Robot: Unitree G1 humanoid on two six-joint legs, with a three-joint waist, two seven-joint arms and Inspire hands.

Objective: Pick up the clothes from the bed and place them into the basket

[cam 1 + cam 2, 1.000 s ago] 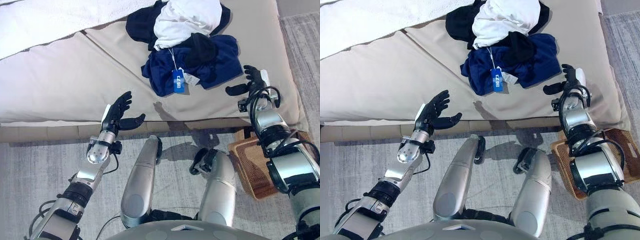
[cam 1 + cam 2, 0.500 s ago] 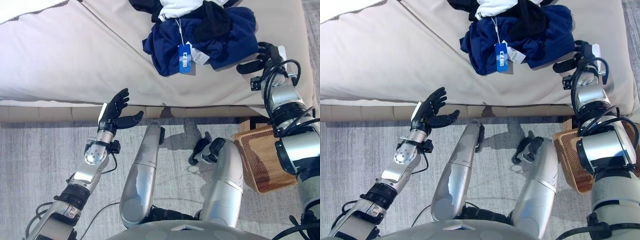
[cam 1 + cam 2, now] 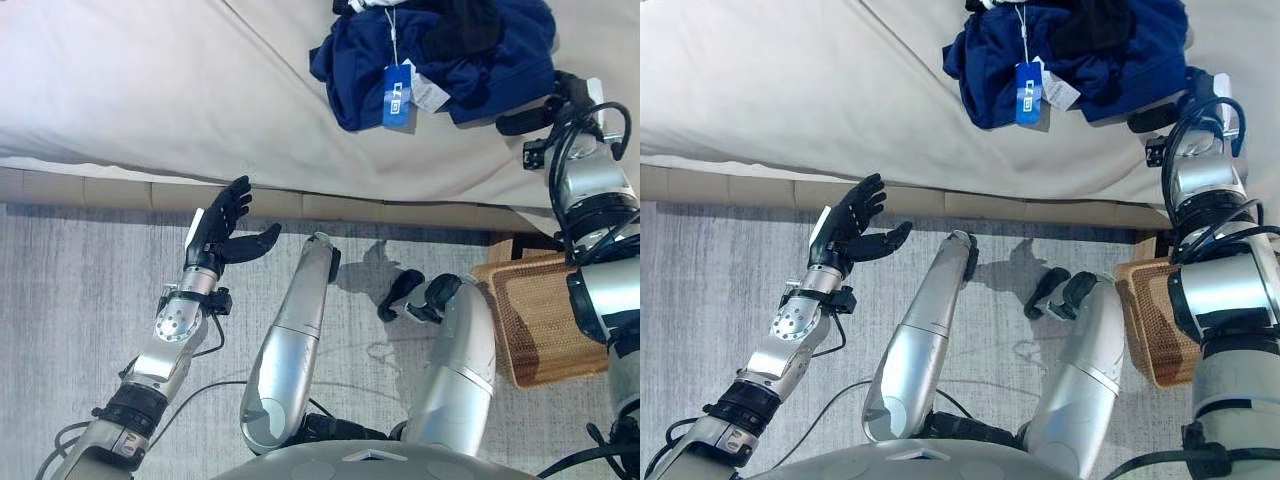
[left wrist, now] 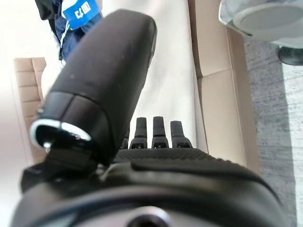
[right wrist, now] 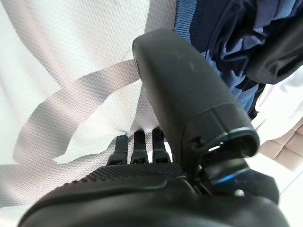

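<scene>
On the bed [image 3: 150, 90], near its front edge and toward the right-hand side, lies the heap of clothes [image 3: 440, 55]: a navy blue garment with a black piece on top of it and a blue tag [image 3: 396, 96] hanging from a white string over the beige cover. Part of the heap runs out past the top of both head views.

The right hand [image 3: 560, 100] is over the bed just beside the right edge of the heap, its thumb pointing toward the navy cloth. In the right wrist view its fingers [image 5: 137, 144] are straight and spread from the thumb, with the bed cover below them and the blue cloth close by; they hold nothing.

The left hand [image 3: 225, 225] hovers in front of the bed's front edge, above the grey carpet [image 3: 60, 300], well apart from the clothes. Its fingers are straight and parted from the thumb, empty.

The wicker basket [image 3: 535, 320] stands on the carpet by the bed's front right corner, under the right arm.
</scene>
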